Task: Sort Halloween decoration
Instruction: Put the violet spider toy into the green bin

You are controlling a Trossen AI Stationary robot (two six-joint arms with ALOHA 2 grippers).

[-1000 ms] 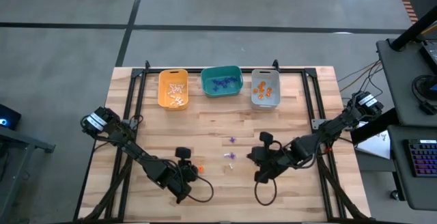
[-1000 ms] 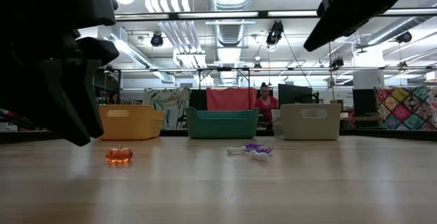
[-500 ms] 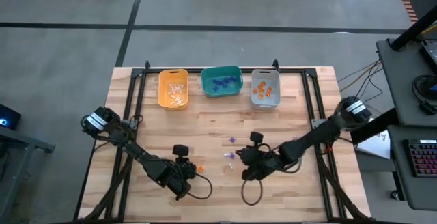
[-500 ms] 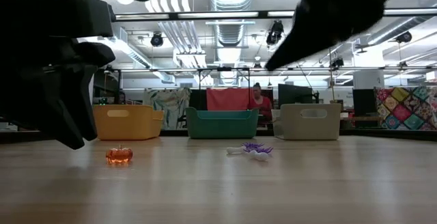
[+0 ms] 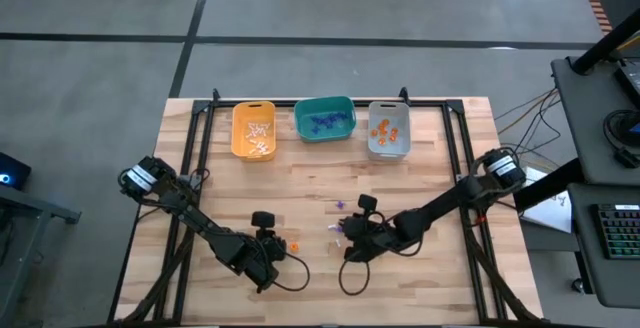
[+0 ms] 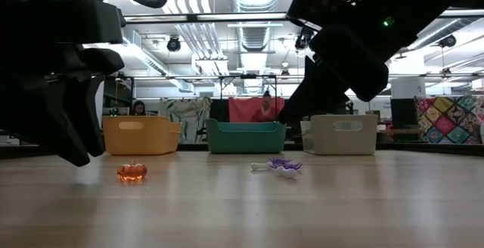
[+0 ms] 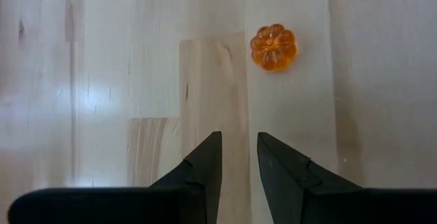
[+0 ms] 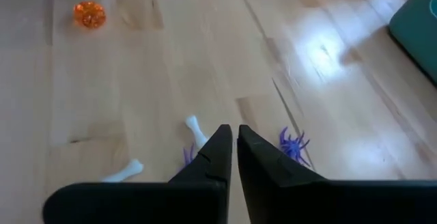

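left gripper [image 7: 239, 157] near the table's [image 5: 440, 278] front edge, jaws slightly parted, empty; orange pumpkin [image 7: 273, 46] just ahead. looks light, hard, slick: pinch across its sides. right gripper [image 8: 235, 145] almost shut, empty, above white bones [image 8: 196, 128] and purple spiders [image 8: 293, 144] mid-table. open wood around; 3 bins [image 5: 324, 119] at the back edge.
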